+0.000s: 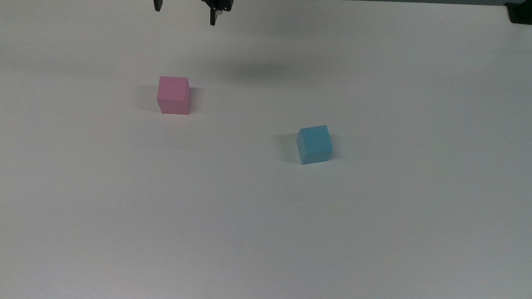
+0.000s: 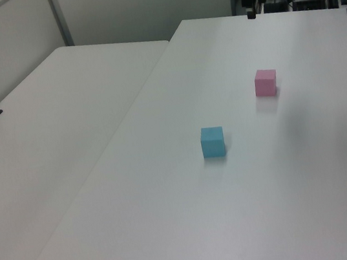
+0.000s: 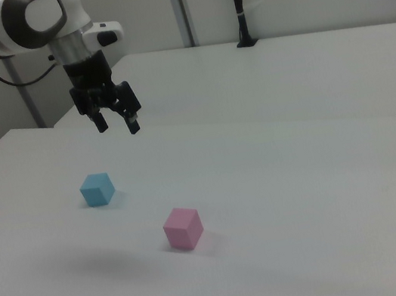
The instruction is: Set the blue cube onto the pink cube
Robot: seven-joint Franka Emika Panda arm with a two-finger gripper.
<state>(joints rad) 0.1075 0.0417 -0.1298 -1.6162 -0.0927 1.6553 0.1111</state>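
Blue cube (image 1: 314,144) sits flat, corner turned toward camera.

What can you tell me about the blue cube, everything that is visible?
The blue cube is small, light blue and matte, with plain faces and clean edges. It sits flat on the white table, turned slightly askew in the top view. Nothing else touches it; the pink cube stands apart, and the open gripper hangs away from it.
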